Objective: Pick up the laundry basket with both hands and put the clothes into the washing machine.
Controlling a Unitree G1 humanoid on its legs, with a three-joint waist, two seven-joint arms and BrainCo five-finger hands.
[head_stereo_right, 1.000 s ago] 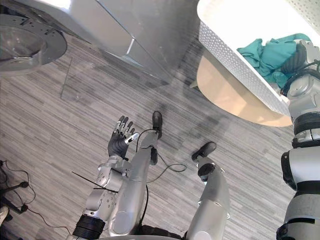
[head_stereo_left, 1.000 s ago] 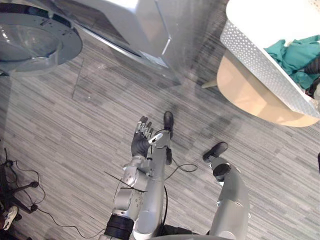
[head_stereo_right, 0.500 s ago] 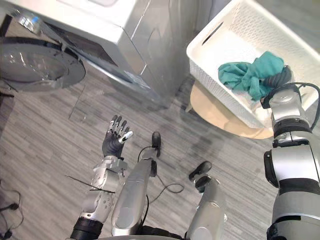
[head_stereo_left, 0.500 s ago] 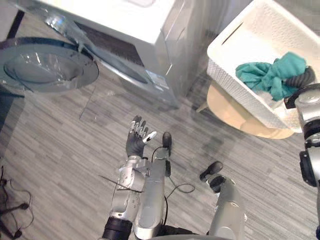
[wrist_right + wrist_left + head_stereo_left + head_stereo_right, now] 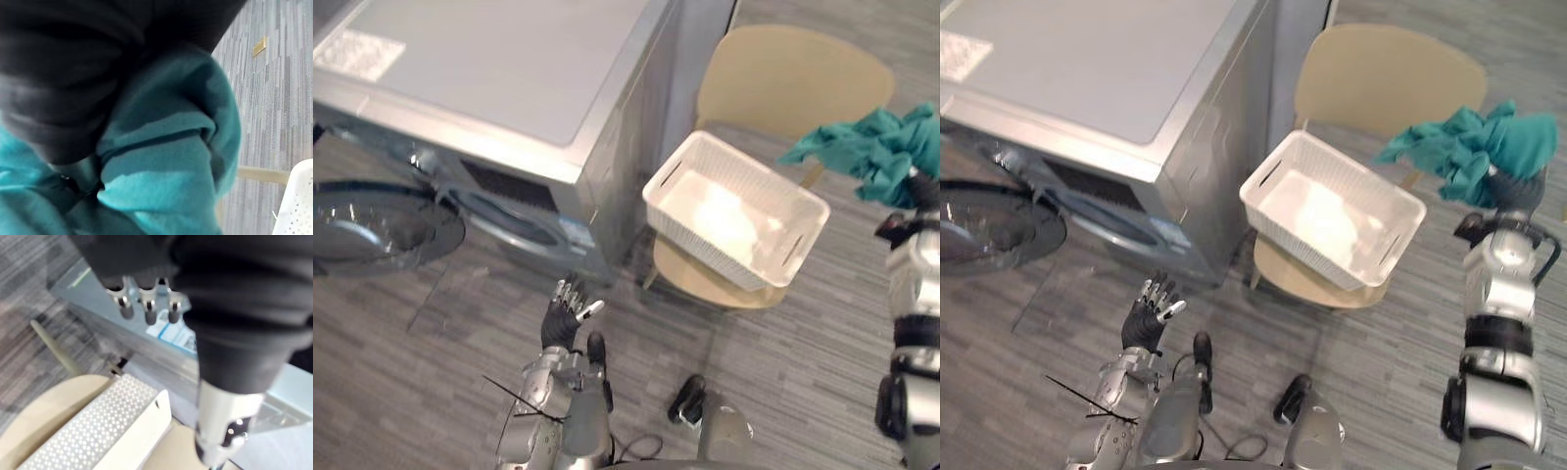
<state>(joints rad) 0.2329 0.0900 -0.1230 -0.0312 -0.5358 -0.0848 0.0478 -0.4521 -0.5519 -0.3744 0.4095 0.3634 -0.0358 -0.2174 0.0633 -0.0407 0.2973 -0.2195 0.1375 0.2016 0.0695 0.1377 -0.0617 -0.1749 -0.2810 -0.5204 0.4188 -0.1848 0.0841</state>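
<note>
A bundle of teal clothes (image 5: 1469, 147) hangs in the air to the right of the chair, bunched on top of my right hand (image 5: 1513, 191), which is shut on it. Up close, the right wrist view has the teal cloth (image 5: 166, 161) pressed against the hand's dark cover. The white laundry basket (image 5: 700, 257) sits on a tan chair (image 5: 783, 78), its inside bare and white. My left hand (image 5: 563, 318) is raised, open and holding nothing, in front of the washing machine (image 5: 489, 88). Its straight fingers (image 5: 146, 308) point towards the machine's front.
The machine's round glass door (image 5: 372, 230) stands open at the left, with the drum opening (image 5: 504, 201) beside it. The chair stands right against the machine's side. Grey plank floor (image 5: 803, 352) lies in front of both.
The camera has tilted up. My right hand has lifted the teal clothes out of the basket and to the right. The left hand stays raised and open.
</note>
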